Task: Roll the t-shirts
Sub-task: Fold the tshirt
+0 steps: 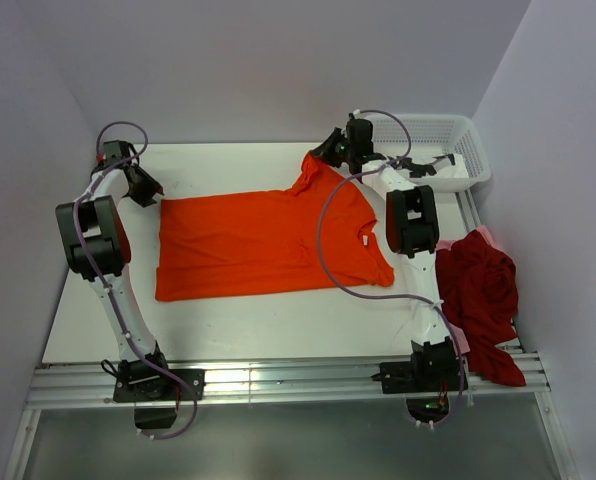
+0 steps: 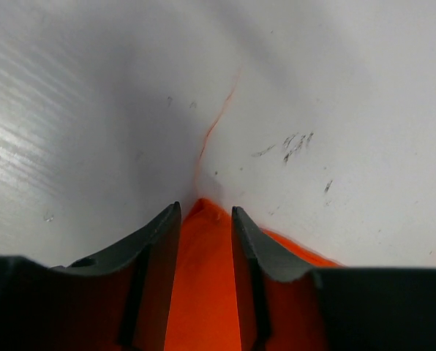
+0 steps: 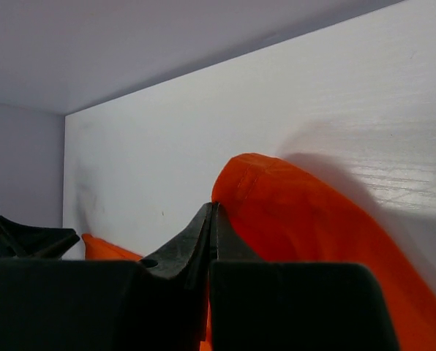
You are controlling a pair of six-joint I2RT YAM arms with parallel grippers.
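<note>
A bright orange t-shirt (image 1: 258,245) lies spread flat across the middle of the white table (image 1: 228,320). My left gripper (image 1: 150,195) sits at the shirt's far left corner. In the left wrist view its jaws (image 2: 205,208) stand apart, with the orange corner (image 2: 203,292) lying between them. My right gripper (image 1: 323,155) is at the far right and shut on the shirt's sleeve, which it holds a little above the table. In the right wrist view the orange cloth (image 3: 298,219) bulges up beside the closed fingers (image 3: 212,208). A dark red t-shirt (image 1: 483,290) lies crumpled at the table's right edge, with a bit of pale pink cloth (image 1: 481,234) under it.
A white mesh basket (image 1: 438,135) stands at the back right corner, just behind the right arm. Grey walls close in the table at the back and both sides. A metal rail (image 1: 278,380) runs along the near edge by the arm bases.
</note>
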